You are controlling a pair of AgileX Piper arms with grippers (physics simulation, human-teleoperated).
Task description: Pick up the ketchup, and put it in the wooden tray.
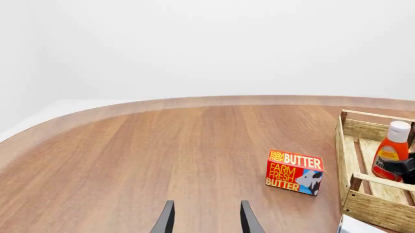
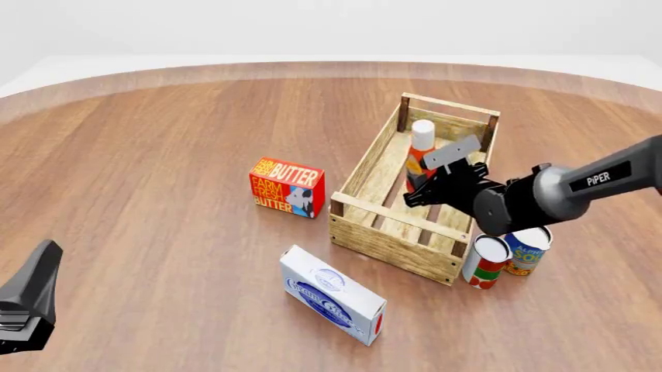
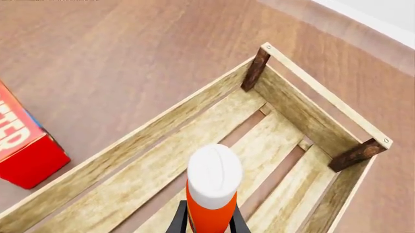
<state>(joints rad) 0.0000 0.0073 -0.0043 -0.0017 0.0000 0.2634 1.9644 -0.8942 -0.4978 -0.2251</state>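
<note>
Holding the ketchup [image 2: 419, 151] upright between its fingers, the right gripper [image 2: 432, 184] hangs over the wooden tray [image 2: 364, 208] in the front view; bottle sits inside the tray walls, but whether its base touches the floor planks is hidden by the gripper body. Risk, my read: opening with the base off the floor or over a plank gap would let a tall bottle tip against the wall. Two cans [image 2: 505, 256] sit just in front of the arm; a low pull-back could knock them. Left gripper [image 2: 26, 298] is cut off at the frame edge; can't tell its state there.

Left wrist view: left fingers [image 1: 166, 219] stand apart with nothing between them, only tips showing; butter box [image 1: 294, 172] lies ahead and to one side of them; tray and bottle partly cropped; a white corner [image 1: 353, 225] at the frame edge can't be identified from this view alone.

Right wrist view: white cap [image 3: 215, 175] fills the space just ahead of the fingertips; fingers [image 3: 182, 218] press both sides of the orange body; bottle base and label hidden; plank gaps lie directly beyond the cap, so footing is uncertain.
</note>
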